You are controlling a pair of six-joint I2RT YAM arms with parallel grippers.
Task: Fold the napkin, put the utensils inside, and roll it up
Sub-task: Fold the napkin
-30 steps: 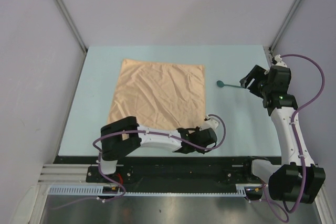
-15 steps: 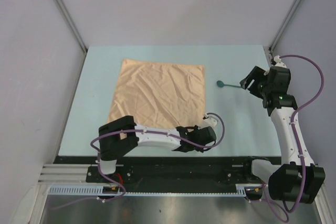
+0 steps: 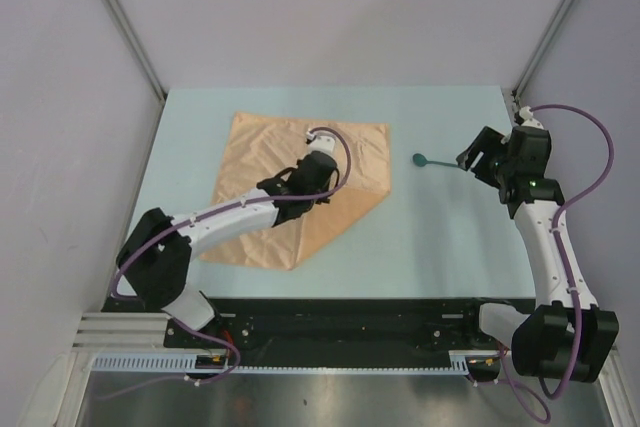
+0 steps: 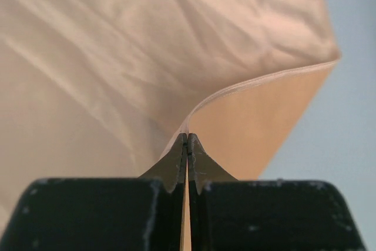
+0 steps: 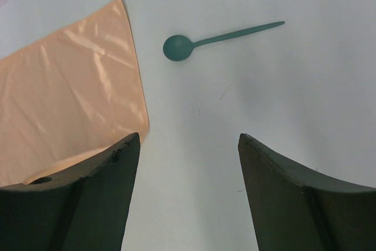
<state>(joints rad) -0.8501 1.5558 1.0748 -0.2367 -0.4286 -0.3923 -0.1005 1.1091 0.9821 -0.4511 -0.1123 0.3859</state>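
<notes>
The peach-orange napkin lies on the pale blue table, with its near right corner lifted and drawn back over the cloth, leaving a slanted fold on the right. My left gripper hovers over the napkin's middle, shut on that corner. In the left wrist view the napkin has its hem pinched between the closed tips of the left gripper. A dark teal utensil, a spoon, lies right of the napkin. My right gripper stands open just right of it. In the right wrist view the spoon lies beyond the right gripper, beside the napkin.
The pale blue table is bounded by grey walls at the back and both sides. A black rail with the arm bases runs along the near edge. Purple cables loop off both arms.
My left gripper closed on the napkin's near right corner, then lifted it and carried it back and left over the cloth. The right arm and the spoon have not moved.
</notes>
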